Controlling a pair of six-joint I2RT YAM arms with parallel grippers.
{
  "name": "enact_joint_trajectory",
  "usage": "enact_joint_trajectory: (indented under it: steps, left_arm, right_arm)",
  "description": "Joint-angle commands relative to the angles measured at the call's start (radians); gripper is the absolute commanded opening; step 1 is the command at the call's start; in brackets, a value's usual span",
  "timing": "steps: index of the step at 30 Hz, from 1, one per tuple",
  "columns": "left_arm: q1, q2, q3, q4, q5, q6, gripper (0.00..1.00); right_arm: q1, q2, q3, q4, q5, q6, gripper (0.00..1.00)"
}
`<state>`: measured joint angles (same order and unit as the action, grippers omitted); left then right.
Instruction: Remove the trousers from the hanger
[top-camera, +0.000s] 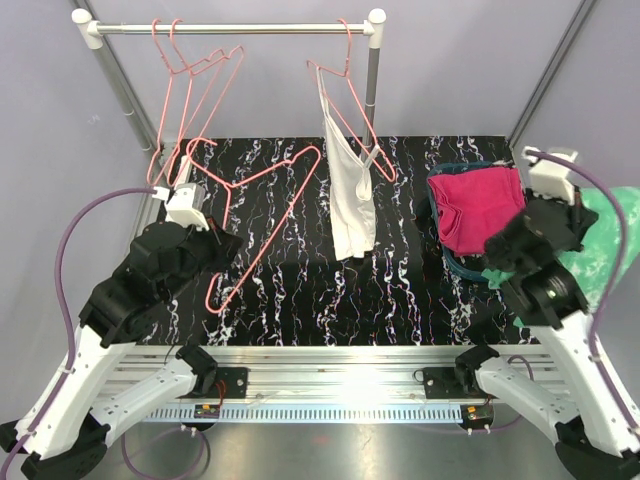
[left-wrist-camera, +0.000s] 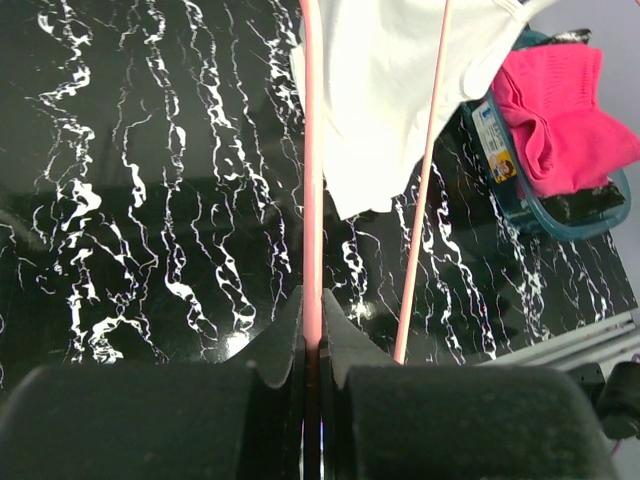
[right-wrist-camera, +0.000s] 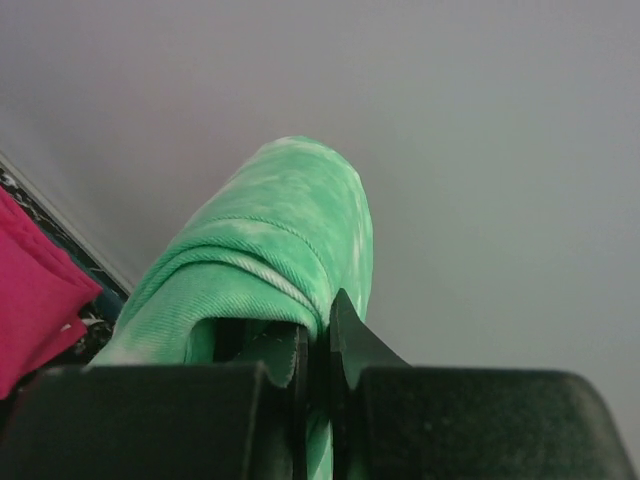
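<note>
- Two bare pink hangers (top-camera: 185, 70) hang at the left end of the clothes rail (top-camera: 235, 28).
- The left gripper (left-wrist-camera: 313, 320) has its jaws pressed together on the wire of a third pink hanger (left-wrist-camera: 312, 180). That hanger carries no garment and slants up over the black marbled table (top-camera: 400, 290).
- Near the rail's right end, a white tank top (top-camera: 350, 195) hangs from its own hanger (top-camera: 345, 75), apart from both arms.
- Toward the right, a magenta garment (top-camera: 478, 205) lies heaped in a blue-rimmed tub (left-wrist-camera: 560, 215).
- At the far right, the right gripper (right-wrist-camera: 318, 335) is clamped on a fold of green tie-dyed cloth, which I take to be the green trousers (right-wrist-camera: 290, 230). They are held out past the table's right edge, well apart from the hanger, so they look already off it.
- Handling, as I judge it: the trousers are light, soft and limp. They will drape and swing from any pinch point, and are neither slippery nor fragile.
- A doubled fold or the waistband gives the surest hold. A single thin layer could slide out of the jaws.
</note>
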<state>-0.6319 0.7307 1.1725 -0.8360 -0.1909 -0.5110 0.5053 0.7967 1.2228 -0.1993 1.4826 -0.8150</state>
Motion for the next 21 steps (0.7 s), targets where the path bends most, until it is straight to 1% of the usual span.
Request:
enact_joint_trajectory:
  steps: [1,2,3,4,5,6,7,8,10,11,12,15,17,21]
  left_arm:
    - [0.003,-0.002,0.058,0.052,0.067,0.042,0.0]
    - [0.003,-0.002,0.064,0.052,0.073,0.045,0.0]
    - [0.003,-0.004,0.067,0.049,0.079,0.048,0.0]
    - [0.003,-0.007,0.067,0.052,0.097,0.058,0.0]
    - [0.003,-0.008,0.067,0.061,0.108,0.066,0.0]
    - [0.003,-0.008,0.072,0.057,0.111,0.071,0.0]
    - [0.003,-0.007,0.076,0.054,0.111,0.081,0.0]
    - [0.003,-0.008,0.081,0.052,0.111,0.086,0.0]
    - [0.003,-0.008,0.09,0.045,0.108,0.101,0.0]
    - [0.003,-0.008,0.092,0.04,0.105,0.106,0.0]
    - [0.003,-0.008,0.095,0.038,0.1,0.111,0.0]
    - [0.003,-0.013,0.092,0.032,0.076,0.123,0.0]
    - [0.003,-0.01,0.082,0.032,0.064,0.127,0.0]
    - [0.005,-0.007,0.07,0.034,0.044,0.135,0.0]
  right_arm:
    - [-0.086,0.085,-0.08,-0.032,-0.083,0.137,0.0]
    - [-0.127,0.111,-0.1,-0.043,-0.128,0.151,0.0]
    - [-0.161,0.178,-0.101,-0.058,-0.149,0.202,0.0]
    - [-0.222,0.22,-0.098,-0.081,-0.175,0.235,0.0]
    - [-0.24,0.261,-0.073,-0.132,-0.211,0.266,0.0]
    - [-0.251,0.342,-0.059,-0.153,-0.222,0.314,0.0]
    - [-0.273,0.378,-0.054,-0.14,-0.238,0.318,0.0]
    - [-0.277,0.413,-0.057,-0.068,-0.266,0.309,0.0]
    - [-0.287,0.524,-0.057,0.007,-0.292,0.267,0.0]
    - [-0.292,0.567,-0.03,0.018,-0.304,0.267,0.0]
    - [-0.292,0.655,-0.011,0.018,-0.305,0.269,0.0]
    - [-0.292,0.792,0.073,-0.009,-0.335,0.312,0.0]
    - [-0.292,0.843,0.118,-0.005,-0.369,0.32,0.0]
    - [-0.291,0.973,0.161,0.05,-0.419,0.242,0.0]
